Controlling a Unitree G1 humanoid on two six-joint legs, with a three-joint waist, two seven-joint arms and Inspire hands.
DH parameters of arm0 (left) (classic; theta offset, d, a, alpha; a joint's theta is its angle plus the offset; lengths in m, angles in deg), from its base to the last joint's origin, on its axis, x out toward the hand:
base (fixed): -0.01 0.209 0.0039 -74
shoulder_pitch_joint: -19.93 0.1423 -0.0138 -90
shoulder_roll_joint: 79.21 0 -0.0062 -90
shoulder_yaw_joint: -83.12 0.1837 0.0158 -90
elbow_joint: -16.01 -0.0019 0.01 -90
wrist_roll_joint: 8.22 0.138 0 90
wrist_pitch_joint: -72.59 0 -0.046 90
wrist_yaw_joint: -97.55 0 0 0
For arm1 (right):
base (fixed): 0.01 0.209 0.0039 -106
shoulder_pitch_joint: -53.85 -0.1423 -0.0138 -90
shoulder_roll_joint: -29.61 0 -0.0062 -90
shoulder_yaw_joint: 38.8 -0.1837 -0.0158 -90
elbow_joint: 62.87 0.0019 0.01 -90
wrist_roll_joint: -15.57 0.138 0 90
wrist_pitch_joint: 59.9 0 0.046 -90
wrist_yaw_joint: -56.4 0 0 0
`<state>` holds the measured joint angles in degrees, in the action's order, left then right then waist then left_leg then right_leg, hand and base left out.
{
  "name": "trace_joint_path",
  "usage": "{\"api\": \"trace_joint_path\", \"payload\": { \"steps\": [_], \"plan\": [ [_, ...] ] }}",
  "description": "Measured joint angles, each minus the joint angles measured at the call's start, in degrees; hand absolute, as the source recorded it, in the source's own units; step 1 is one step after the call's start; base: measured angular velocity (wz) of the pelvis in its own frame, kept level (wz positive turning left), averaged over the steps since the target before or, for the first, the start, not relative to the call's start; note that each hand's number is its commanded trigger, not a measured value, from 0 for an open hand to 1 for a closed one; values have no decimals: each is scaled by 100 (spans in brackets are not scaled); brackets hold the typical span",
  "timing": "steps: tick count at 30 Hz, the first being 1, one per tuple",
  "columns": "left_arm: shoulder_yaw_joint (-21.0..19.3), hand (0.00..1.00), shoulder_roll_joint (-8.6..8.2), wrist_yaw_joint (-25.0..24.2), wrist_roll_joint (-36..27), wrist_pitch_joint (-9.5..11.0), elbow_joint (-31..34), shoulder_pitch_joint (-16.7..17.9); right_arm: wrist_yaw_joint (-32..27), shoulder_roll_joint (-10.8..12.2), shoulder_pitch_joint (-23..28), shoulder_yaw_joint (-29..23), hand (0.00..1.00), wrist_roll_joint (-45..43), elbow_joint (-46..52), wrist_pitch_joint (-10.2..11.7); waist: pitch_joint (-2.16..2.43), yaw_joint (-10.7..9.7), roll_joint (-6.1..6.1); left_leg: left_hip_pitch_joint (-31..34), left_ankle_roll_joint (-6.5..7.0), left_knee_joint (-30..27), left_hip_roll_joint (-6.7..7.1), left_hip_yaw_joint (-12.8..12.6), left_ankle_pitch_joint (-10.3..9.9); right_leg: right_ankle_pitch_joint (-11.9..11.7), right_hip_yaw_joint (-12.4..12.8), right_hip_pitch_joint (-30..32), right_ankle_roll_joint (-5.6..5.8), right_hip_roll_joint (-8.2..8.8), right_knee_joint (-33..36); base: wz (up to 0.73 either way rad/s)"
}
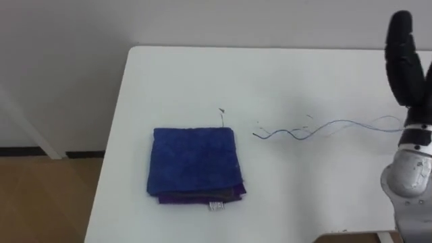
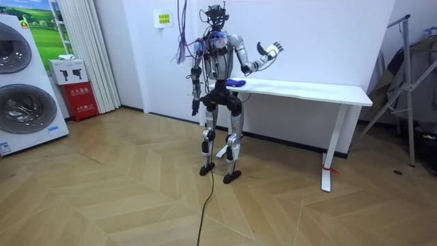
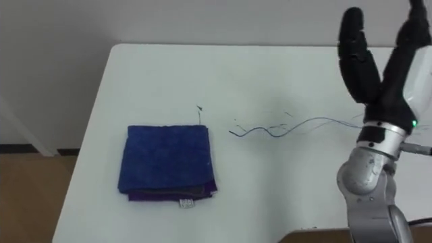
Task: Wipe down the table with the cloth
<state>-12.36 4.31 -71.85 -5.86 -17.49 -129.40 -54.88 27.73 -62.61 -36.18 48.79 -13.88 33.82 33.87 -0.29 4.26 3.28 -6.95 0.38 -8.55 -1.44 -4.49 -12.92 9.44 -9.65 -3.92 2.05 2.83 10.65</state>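
Observation:
A folded blue cloth (image 1: 196, 162) with a purple layer underneath lies on the white table (image 1: 310, 196), near its left end and front edge. To the right of the cloth, a thin blue squiggly line (image 1: 324, 128) runs across the tabletop. My right hand (image 3: 388, 88) is raised above the table's right part, well clear of the cloth, with its dark fingers (image 1: 403, 57) straight, open and holding nothing. In the room view my left hand (image 2: 194, 107) hangs low at my side. I stand at the room view's left end of the table (image 2: 307, 89).
A small dark speck (image 1: 221, 111) sits just behind the cloth. A wall runs close behind the table's far edge, and wooden floor (image 1: 40, 202) lies beyond its left edge. Washing machines (image 2: 24, 82) stand far off at the room view's left.

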Motion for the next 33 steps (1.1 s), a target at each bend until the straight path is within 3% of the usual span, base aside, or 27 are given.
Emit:
{"api": "trace_joint_path", "payload": {
  "steps": [4, 8, 12, 21, 27, 33],
  "plan": [
    [28, 0, -8, 0, 34, 41, -35, -78, 395, -1, -192, 751, 0, -965, 363, -6, 14, 187, 68, -6, 0, -10, 2, 6, 1, 0, -11, -9, 0, 2, -2, 0],
    [145, 0, -2, -5, 34, 47, -198, -267, 723, 4, -197, 1188, 0, -1252, 488, -4, 30, 353, 131, 2, 0, -9, 7, 66, 1, 0, -11, -21, 0, 5, -8, 7],
    [246, 0, 16, -26, 35, 65, -197, -295, 1152, 6, -200, 1573, 0, -1541, 534, -2, -17, 437, 174, 49, 0, -6, 6, 110, 1, 0, -18, 3, 0, 8, -24, 3],
    [478, 0, 67, -19, 63, 204, -352, -436, 1635, 3, -193, 2324, 0, -2055, 479, 62, -48, 528, 129, 133, -6, -18, 7, 239, 5, -1, -146, 11, -1, 5, -110, 6],
    [595, 0, 66, -14, 68, 261, -422, -527, 1656, 56, -24, 2953, 0, -2460, -203, 96, 0, 574, 206, 129, -6, -6, 9, 278, 5, -1, -180, -9, -1, 6, -120, 3],
    [628, 0, 76, -8, 60, 291, -422, -569, 1748, 57, 291, 3011, 0, -2512, -469, 120, -8, 562, 207, 120, -6, 3, 20, 326, 5, -1, -200, -105, -1, 10, -213, 5]
  ]
}}
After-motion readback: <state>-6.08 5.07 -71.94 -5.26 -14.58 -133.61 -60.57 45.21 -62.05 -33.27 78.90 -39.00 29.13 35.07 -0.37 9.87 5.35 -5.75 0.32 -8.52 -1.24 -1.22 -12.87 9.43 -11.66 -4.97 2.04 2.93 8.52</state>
